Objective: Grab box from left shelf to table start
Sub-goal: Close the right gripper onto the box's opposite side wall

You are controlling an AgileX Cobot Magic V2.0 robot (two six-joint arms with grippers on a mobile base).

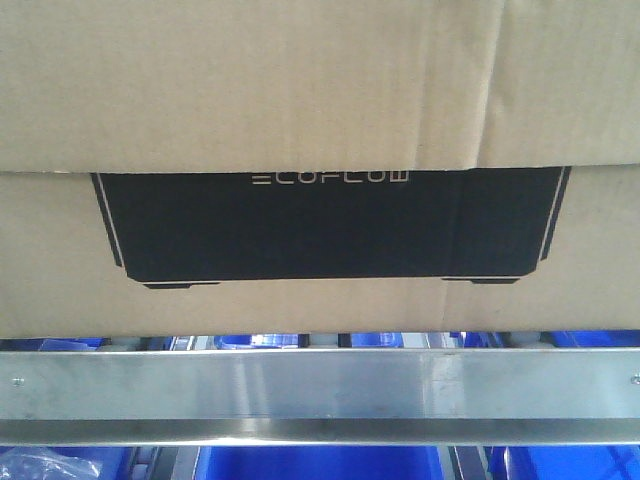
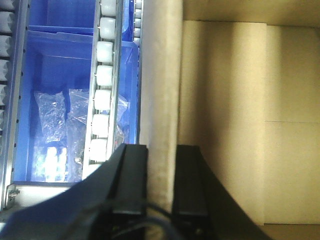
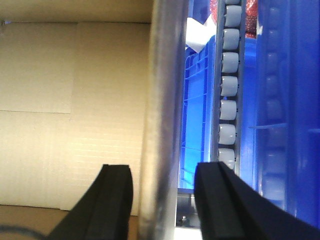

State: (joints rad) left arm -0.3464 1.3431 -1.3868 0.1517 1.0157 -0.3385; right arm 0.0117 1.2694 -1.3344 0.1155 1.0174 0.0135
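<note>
- Front view: the box (image 1: 300, 90) fills the upper two thirds of your picture. Its black panel (image 1: 330, 225) with the pale ECOFLOW lettering (image 1: 330, 179) faces you. It sits on the left shelf, just above the brushed steel rail (image 1: 320, 390), with blue bins (image 1: 320, 465) behind and below the rail. Neither claw shows here.
- Left wrist view: here you see what the front view hides. The left gripper (image 2: 161, 165) has its two black fingers pressed against either side of the box's upright cardboard wall (image 2: 160, 75), clamped on it. The bare inside of the box lies to the right of the wall. To the left run a roller track (image 2: 102, 80) of white rollers and a blue bin holding clear plastic bags (image 2: 60, 110).
- Right wrist view: the right gripper (image 3: 165, 185) stands apart, straddling a blurred greyish upright edge (image 3: 165, 75) with a gap on each side. You cannot tell whether that edge is cardboard or metal. Cardboard lies to its left, and blue plastic and white rollers (image 3: 229, 85) to its right.
</note>
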